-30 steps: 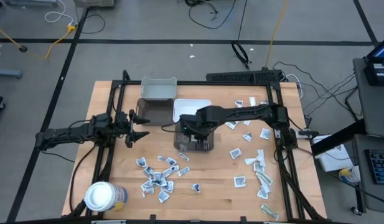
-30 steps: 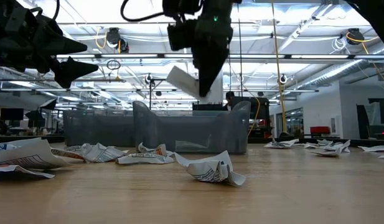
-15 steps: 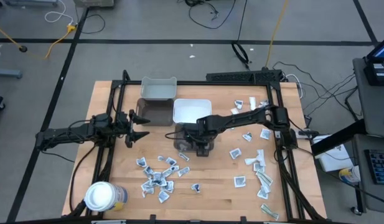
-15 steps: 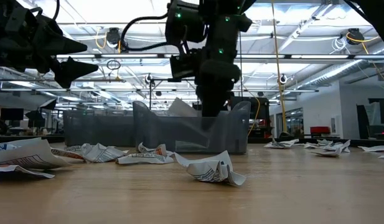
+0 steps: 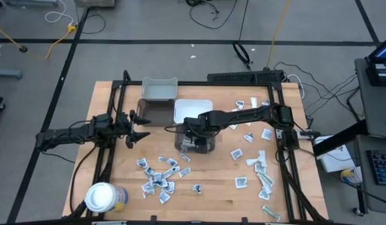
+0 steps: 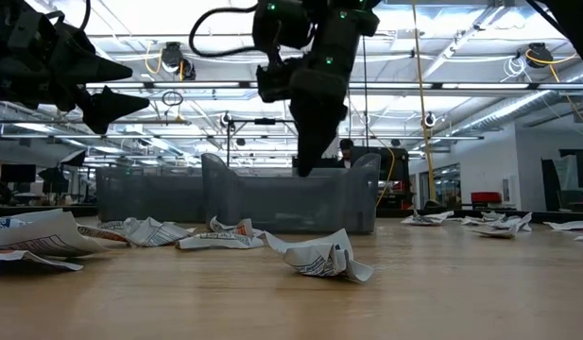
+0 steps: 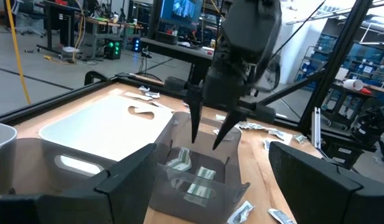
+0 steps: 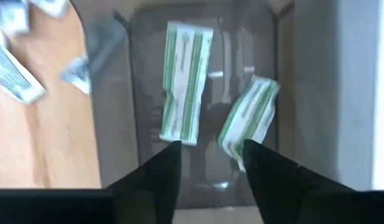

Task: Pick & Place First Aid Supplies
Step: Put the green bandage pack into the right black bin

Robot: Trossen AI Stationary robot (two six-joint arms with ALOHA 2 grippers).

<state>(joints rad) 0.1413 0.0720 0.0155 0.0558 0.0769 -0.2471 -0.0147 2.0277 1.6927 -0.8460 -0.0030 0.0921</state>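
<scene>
From above, the right gripper (image 5: 194,134) hangs over the clear bin (image 5: 194,140). The left gripper (image 5: 142,127) waits well apart, its jaws wide and empty. Its own camera shows the right jaws parted, holding nothing, with two green-striped packets (image 8: 187,81) lying in the bin.

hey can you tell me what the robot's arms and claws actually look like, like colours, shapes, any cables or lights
Both arms are dark, almost black, built from slim jointed segments. The right claw ends in two thin, tapering pointed fingers under a bulky dark wrist block. The left claw has the same paired dark prongs. A black cable loops off the right arm's wrist, and small green lights glow on its housing in the low view.
</scene>
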